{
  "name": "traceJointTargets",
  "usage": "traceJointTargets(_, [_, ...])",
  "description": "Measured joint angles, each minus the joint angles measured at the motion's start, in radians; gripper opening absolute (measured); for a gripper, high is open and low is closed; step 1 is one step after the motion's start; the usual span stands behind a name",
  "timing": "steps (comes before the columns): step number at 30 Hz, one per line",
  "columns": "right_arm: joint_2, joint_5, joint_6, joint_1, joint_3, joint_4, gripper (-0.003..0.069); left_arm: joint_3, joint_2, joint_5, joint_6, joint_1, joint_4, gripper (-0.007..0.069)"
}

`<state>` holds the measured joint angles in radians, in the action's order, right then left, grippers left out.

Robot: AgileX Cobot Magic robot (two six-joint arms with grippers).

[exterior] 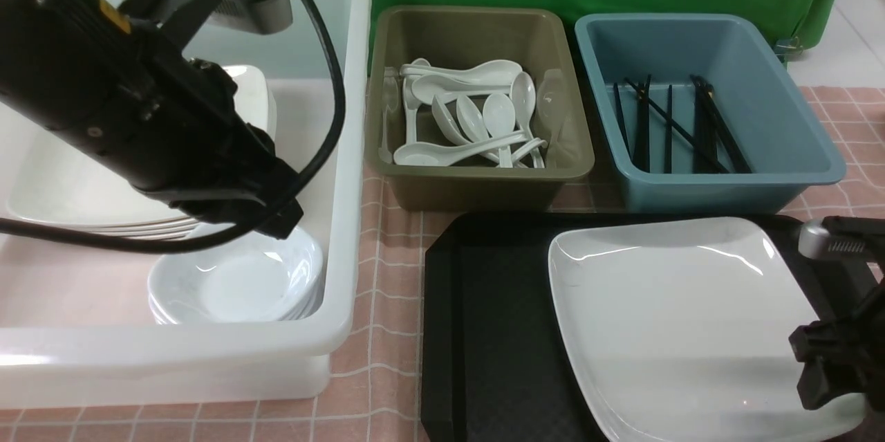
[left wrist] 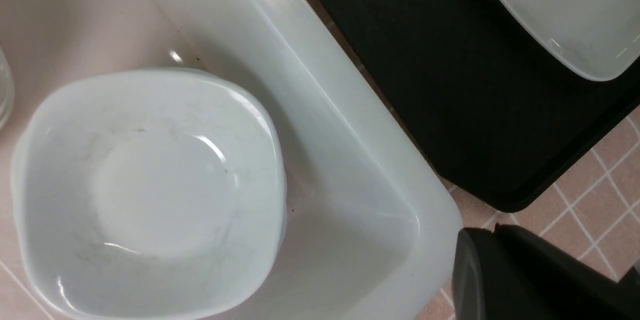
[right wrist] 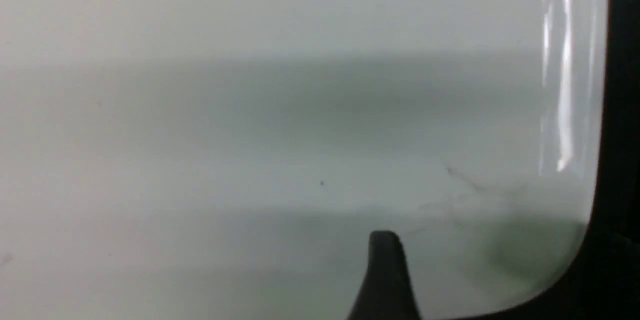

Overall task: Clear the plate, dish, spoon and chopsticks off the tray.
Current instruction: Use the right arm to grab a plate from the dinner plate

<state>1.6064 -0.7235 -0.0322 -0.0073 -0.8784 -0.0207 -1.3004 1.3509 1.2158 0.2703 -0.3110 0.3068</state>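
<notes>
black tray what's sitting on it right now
Only the large glossy white rounded-rectangular plate lies on the black textured plastic tray. The tray surface beneath the plate and behind the right gripper is hidden.

The tray [exterior: 498, 331] runs off the front view's lower edge. On it, the plate's [exterior: 664, 310] near right corner hides behind the right fingers [exterior: 826, 359], and the right wrist view blurs it. Left of the tray, the left arm [exterior: 138, 110] covers part of the stacked plates [exterior: 62, 186] in the white tub [exterior: 346, 221].
</notes>
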Motion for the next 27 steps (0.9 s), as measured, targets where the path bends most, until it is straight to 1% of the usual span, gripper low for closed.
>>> traceJointTargets(6, [0.077, -0.001, -0.001, 0.0, -0.038, -0.021, 0.0546, 0.0, 0.0, 0.0, 0.0, 0.0, 0.0, 0.0])
traceJointTargets(12, [0.109, 0.003, -0.004, -0.014, -0.063, -0.01, 0.0546, 0.0, 0.0, 0.0, 0.0, 0.0, 0.0, 0.0])
traceJointTargets(19, [0.109, 0.004, -0.036, -0.075, -0.071, 0.006, 0.0546, 0.0, 0.0, 0.0, 0.0, 0.0, -0.001, 0.0])
traceJointTargets(21, [0.109, 0.012, -0.085, -0.086, -0.071, 0.051, 0.0546, 0.0, 0.0, 0.0, 0.0, 0.0, -0.001, 0.0])
traceJointTargets(24, [0.12, 0.015, -0.19, -0.089, -0.071, 0.187, 0.0546, 0.0, 0.0, 0.0, 0.0, 0.0, 0.0, 0.0])
traceJointTargets(27, [0.15, 0.0, -0.238, -0.089, -0.071, 0.279, 0.0546, 0.0, 0.0, 0.0, 0.0, 0.0, 0.0, 0.0])
